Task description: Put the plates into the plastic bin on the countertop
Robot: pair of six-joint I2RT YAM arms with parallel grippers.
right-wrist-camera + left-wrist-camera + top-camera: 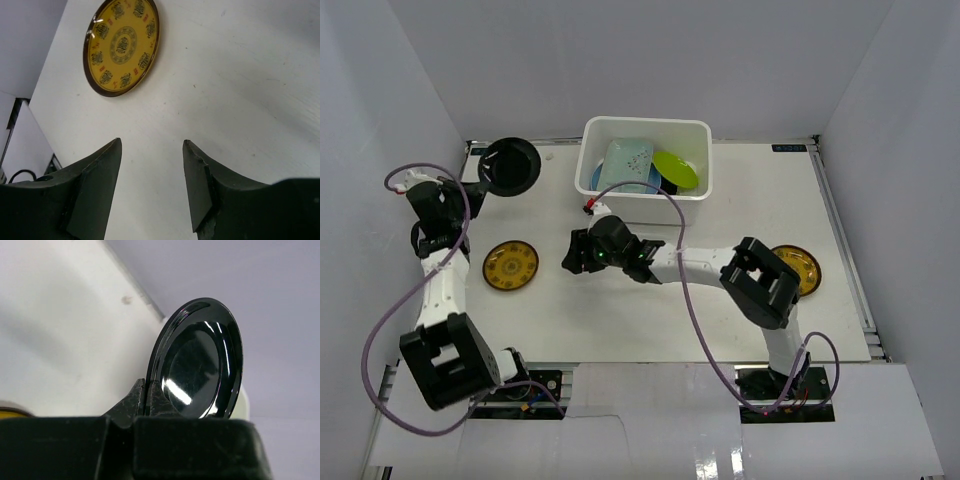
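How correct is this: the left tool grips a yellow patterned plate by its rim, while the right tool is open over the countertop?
One detail is wrong. The left tool grips a glossy black plate by its rim, not a yellow patterned one, as the left wrist view shows. The right tool is indeed open over the countertop.

Two yellow plates (510,266), one bin (646,122)
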